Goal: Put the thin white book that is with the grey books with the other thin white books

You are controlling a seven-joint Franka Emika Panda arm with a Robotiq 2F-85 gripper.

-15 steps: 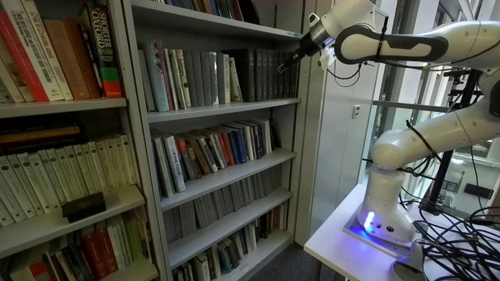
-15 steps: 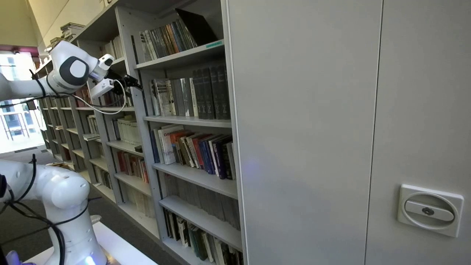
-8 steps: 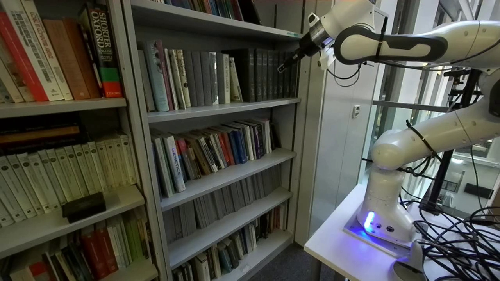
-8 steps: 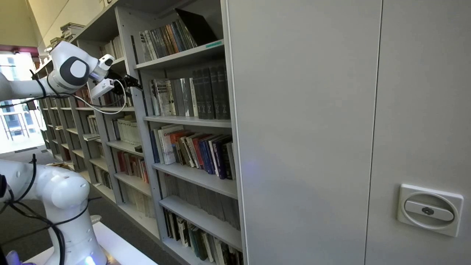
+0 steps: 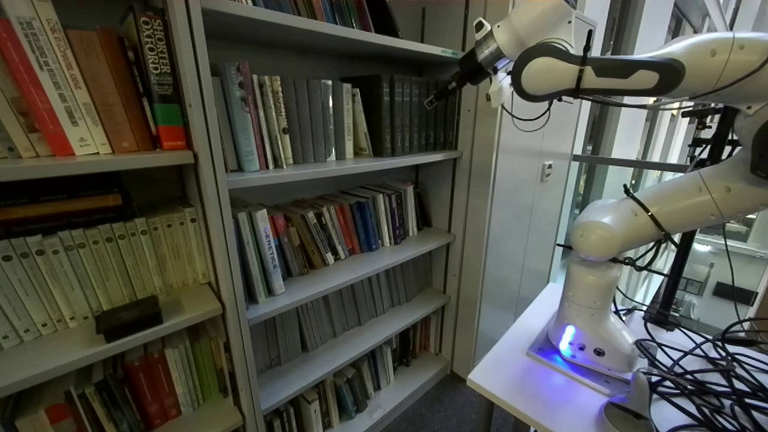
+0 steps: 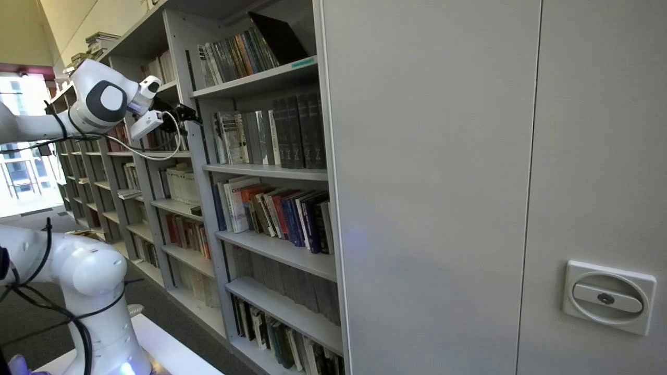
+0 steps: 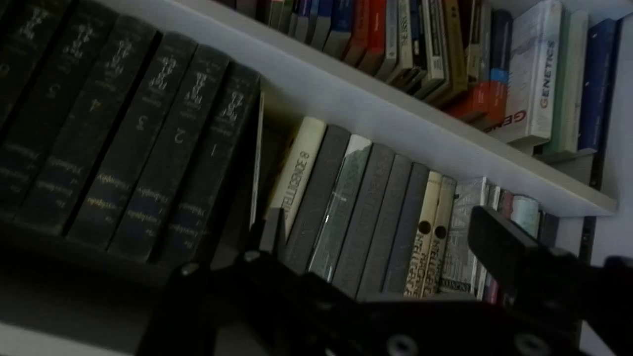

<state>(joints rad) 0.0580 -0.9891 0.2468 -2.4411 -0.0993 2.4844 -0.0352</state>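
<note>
Across the wrist view, which showed the row inverted, the sequence from the left began with the dark numbered volumes (image 7: 133,143). A narrow pale edge (image 7: 257,158) followed; its identity could not be confirmed. Past a dark gap stood the thin white book (image 7: 299,168), judged to be the item to be moved, directly beside the grey books (image 7: 363,217). One finger (image 7: 272,235) overlapped the end of its spine in this view; contact could not be verified. The gripper (image 7: 374,216) held nothing: its fingers stood spread wide, with the grey run framed between them. Next to the right stood the other thin white books (image 7: 442,210), the destination, and then the opposite finger (image 7: 497,242), which partly covered the row's far end. The step in hand was assessed as approach and alignment; extraction had not been carried out. The next move called for shifting the gripper toward the dark volumes until the white spine was centred between the fingers, then advancing with one finger in the dark gap and the other against the grey side.
</note>
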